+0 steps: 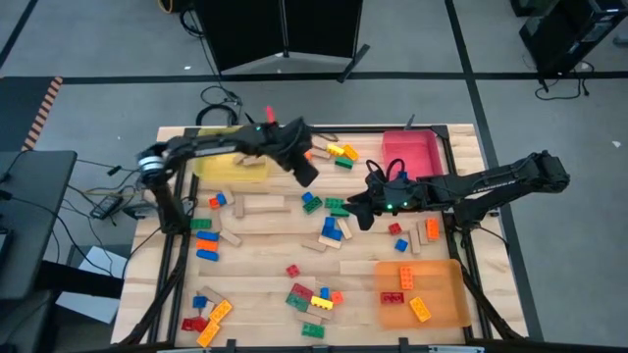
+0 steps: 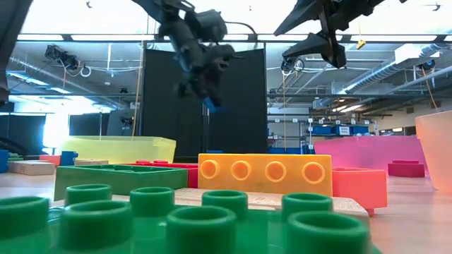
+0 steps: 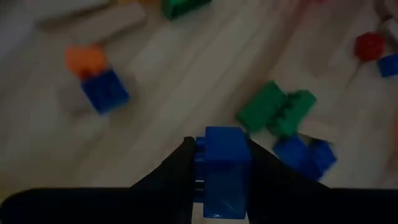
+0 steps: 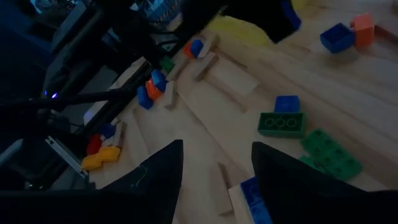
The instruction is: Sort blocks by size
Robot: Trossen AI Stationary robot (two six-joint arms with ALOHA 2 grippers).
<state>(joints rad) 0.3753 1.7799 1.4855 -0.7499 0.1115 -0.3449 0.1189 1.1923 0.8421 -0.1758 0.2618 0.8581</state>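
The left gripper (image 3: 221,186) is clamped on a small blue brick (image 3: 222,171) and hangs above the bench (image 1: 265,250), between the translucent yellow tray (image 1: 231,167) and the middle of the wooden top; in the low view the brick shows at the fingertips, clear of the surface. The right gripper (image 4: 214,168) hovers over the bench centre with its fingers apart and nothing between them, near a green studded brick (image 4: 281,124) and a blue one (image 4: 286,103) just beside it. The other blocks lie scattered over the bench: tan wooden blocks (image 1: 263,204) left of centre, a mixed cluster (image 1: 312,297) toward the front edge, and more at the front left corner. Two orange bricks lie in the orange tray (image 1: 446,306); the pink tray (image 1: 412,155) stands at the far right.
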